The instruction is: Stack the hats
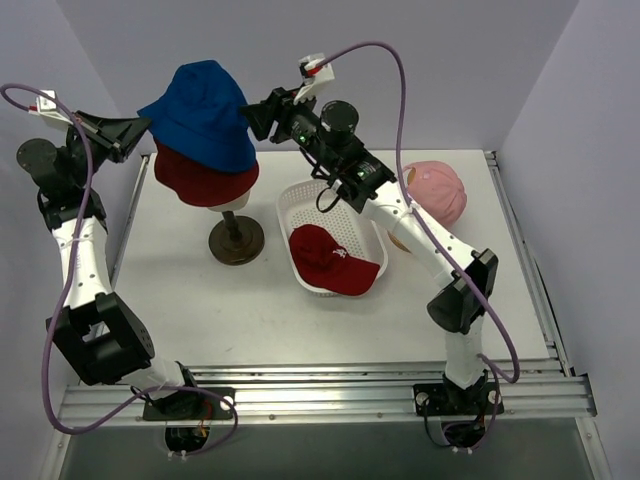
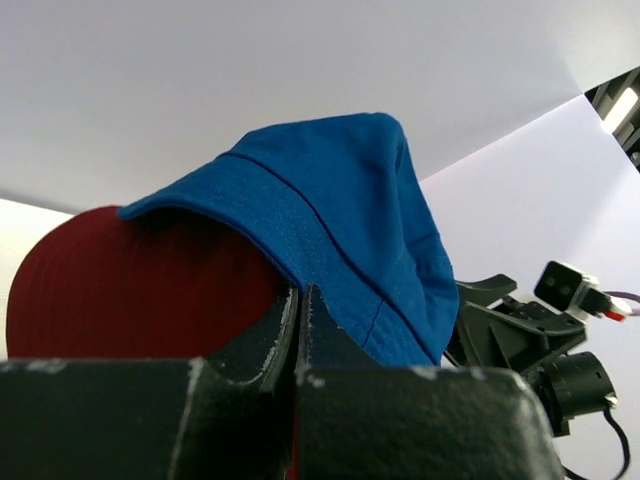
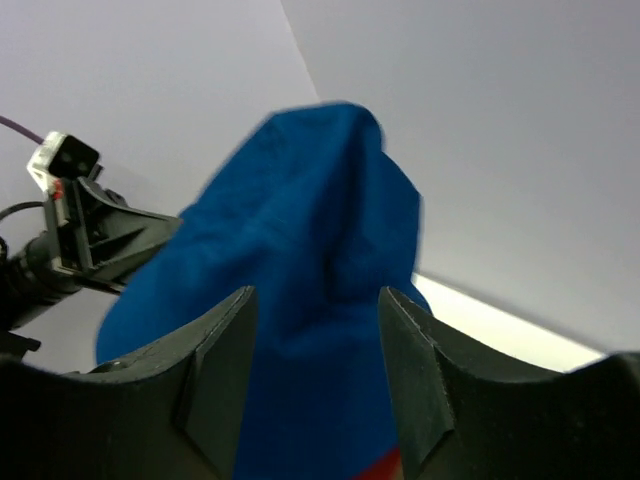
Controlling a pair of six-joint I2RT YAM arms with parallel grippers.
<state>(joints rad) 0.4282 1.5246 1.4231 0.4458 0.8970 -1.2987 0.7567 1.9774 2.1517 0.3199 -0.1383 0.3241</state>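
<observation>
Item: blue bucket hat (image 1: pixel 203 110), draped atop dark red bucket hat (image 1: pixel 200 178), between the two arms. We record right jaws part open, hat just ahead; left jaws closed at its brim, grip unconfirmed.

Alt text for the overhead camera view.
A blue bucket hat sits over a dark red hat on a mannequin head, left gripper and right gripper flanking it. A red cap lies in a white basket, a pink cap on the table.
</observation>
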